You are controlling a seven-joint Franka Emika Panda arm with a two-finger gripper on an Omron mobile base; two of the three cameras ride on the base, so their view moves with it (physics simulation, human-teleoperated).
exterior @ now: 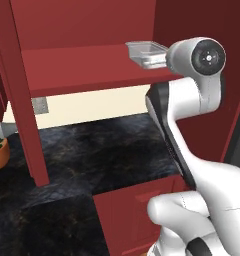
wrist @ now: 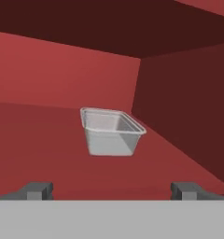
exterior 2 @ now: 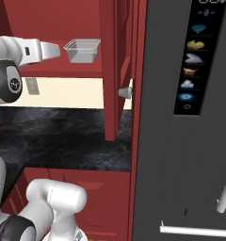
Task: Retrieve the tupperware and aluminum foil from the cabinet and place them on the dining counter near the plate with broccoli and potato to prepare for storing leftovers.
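Note:
The tupperware stands upright on the flat red shelf of the cabinet, close to the right side panel. It is clear grey, rimmed and empty. My gripper is open at shelf height, a short way in front of the container and pointing at it without touching. Nothing sits between the fingertips. In the left base view my arm's round joint hides the hand. The aluminum foil, the plate, the broccoli and the potato are out of view.
A narrow black marbled counter runs along the wall below the cabinet, with red drawers under it. An open cabinet door stands to the left. A dark fridge rises on the right, and an open cabinet door with a knob is beside it.

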